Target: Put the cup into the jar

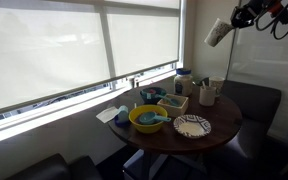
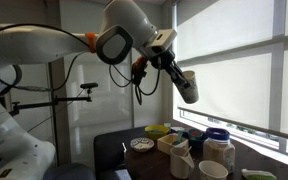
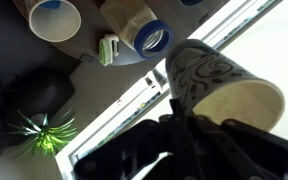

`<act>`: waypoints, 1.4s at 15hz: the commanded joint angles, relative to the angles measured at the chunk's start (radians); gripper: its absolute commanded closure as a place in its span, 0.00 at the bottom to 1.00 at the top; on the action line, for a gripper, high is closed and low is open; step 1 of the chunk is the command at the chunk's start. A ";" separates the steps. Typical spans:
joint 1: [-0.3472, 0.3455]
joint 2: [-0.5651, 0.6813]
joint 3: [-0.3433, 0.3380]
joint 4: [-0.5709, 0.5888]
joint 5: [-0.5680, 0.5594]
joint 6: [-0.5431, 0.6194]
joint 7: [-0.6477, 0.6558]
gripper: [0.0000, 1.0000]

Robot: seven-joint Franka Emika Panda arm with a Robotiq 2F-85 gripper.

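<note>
My gripper point(image 1: 231, 24) is shut on the cup point(image 1: 217, 33) and holds it tilted, high above the round table, in both exterior views (gripper point(image 2: 172, 66), cup point(image 2: 187, 86)). In the wrist view the cup point(image 3: 224, 85) is cream with a dark swirl pattern outside, clamped at my jaws point(image 3: 179, 125). The jar point(image 1: 183, 80), pale with a blue top, stands at the table's far edge by the window. It also shows in an exterior view point(image 2: 218, 144) and in the wrist view point(image 3: 149, 30), far below the cup.
On the round dark table point(image 1: 154, 143) stand a yellow bowl point(image 1: 147, 119), a tan box point(image 1: 173, 101), a patterned plate point(image 1: 192, 126) and a white mug point(image 1: 208, 95). The window with blinds runs behind. A dark chair point(image 1: 256, 100) stands beside the table.
</note>
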 commanded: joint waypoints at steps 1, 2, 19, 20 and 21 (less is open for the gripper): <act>-0.010 0.019 -0.006 0.036 0.003 -0.020 -0.003 0.97; -0.009 0.022 -0.008 0.036 0.003 -0.020 -0.007 0.97; 0.023 0.616 0.005 0.572 -0.144 -0.286 -0.103 0.99; 0.020 0.657 0.004 0.622 -0.153 -0.286 -0.120 0.99; 0.017 0.703 0.007 0.673 -0.151 -0.271 -0.138 0.99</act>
